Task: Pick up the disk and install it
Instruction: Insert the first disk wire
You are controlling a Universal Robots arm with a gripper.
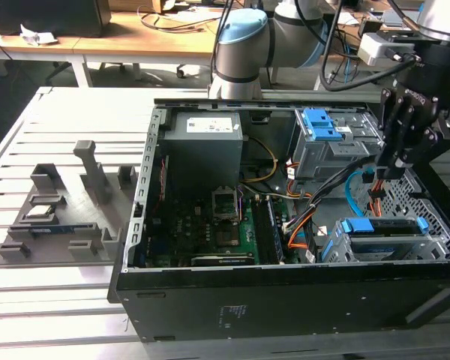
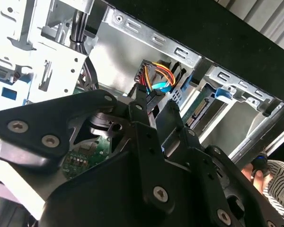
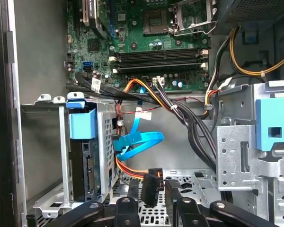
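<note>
The disk sits inside the lower drive cage at the exterior view's right, and its blue rail shows on top. In the first wrist view the disk stands edge-on behind a blue tab. My gripper hangs over the gap between the two cages, just beside the disk's end. Its fingers close around a black cable connector with orange and yellow wires. The second wrist view shows that connector at the fingertips, a short way from the disk's socket edge.
An upper cage with blue fronts, a power supply and the motherboard fill the case. A loose blue data cable and black cable bundles cross near the gripper. A grey fixture lies outside. A person's hand is nearby.
</note>
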